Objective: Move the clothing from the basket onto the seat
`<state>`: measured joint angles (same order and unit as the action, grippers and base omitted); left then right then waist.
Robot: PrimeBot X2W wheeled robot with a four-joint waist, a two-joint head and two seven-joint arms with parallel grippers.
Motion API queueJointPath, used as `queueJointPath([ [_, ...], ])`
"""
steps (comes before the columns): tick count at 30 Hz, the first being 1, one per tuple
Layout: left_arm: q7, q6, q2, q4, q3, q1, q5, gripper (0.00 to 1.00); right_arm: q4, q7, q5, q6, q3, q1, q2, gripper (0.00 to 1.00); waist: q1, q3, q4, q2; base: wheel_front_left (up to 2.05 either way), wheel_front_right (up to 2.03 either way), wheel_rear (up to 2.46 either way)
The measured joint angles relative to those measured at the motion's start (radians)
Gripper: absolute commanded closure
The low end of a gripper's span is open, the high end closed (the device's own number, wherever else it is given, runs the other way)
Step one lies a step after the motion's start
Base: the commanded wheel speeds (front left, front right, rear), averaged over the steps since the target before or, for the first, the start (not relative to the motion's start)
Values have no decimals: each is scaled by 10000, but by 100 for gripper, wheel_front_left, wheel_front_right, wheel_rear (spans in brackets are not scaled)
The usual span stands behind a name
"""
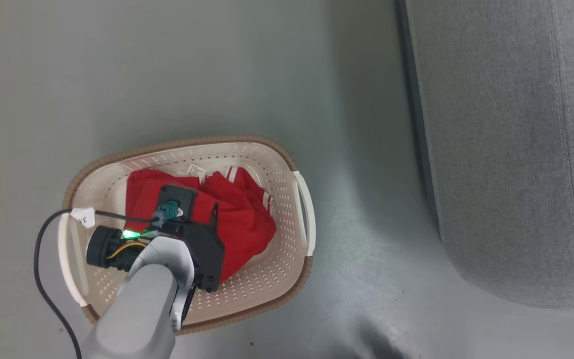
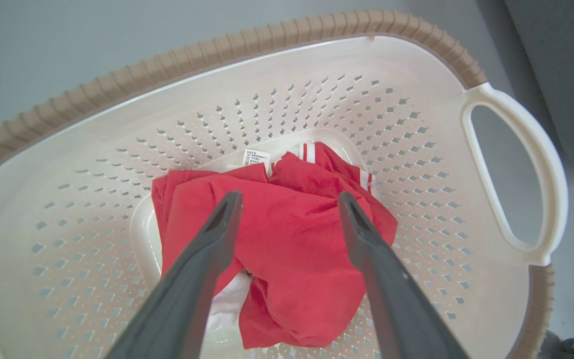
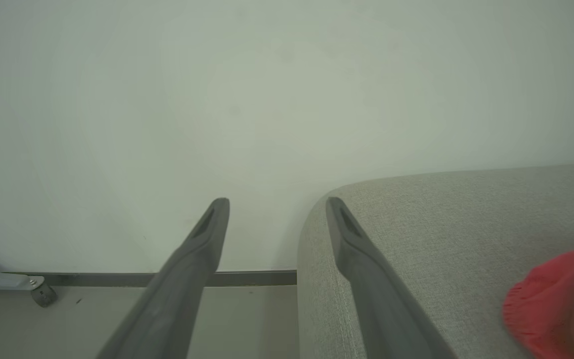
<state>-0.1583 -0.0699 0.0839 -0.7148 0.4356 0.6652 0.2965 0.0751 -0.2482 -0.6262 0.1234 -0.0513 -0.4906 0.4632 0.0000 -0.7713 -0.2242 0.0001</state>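
A: How far along is the robot?

B: A pinkish-red cloth appears to lie on the seat, right of the right gripper, whose fingers are spread and empty.

A: What's left?

B: The red garment lies in the basket, between the spread fingers of the left gripper, not yet pinched.

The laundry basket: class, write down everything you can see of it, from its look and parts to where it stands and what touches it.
The basket is an oval, cream, plastic-looking tub with diamond-shaped holes across its sloping walls, a brown woven-look rim and a white loop handle at each end. It stands upright on the grey floor, apart from the grey seat. Crumpled red clothing with white trim lies on its bottom. The open left tool points down into it, over the clothing.
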Motion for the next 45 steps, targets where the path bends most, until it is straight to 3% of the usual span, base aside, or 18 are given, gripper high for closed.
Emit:
queueJointPath([
  [38, -265, 81, 54, -2986, 652, 1752, -802, 0, 73, -84, 6, 2, -642, -548, -140, 0, -1, -1710, -1244, -1, 0, 0, 0],
  [45, -631, -186, 109, -3553, 874, 2229, -1254, 0, 67, -84, 6, 2, -709, -638, -176, 0, 0, -1798, -1341, -2, 0, 0, 0],
])
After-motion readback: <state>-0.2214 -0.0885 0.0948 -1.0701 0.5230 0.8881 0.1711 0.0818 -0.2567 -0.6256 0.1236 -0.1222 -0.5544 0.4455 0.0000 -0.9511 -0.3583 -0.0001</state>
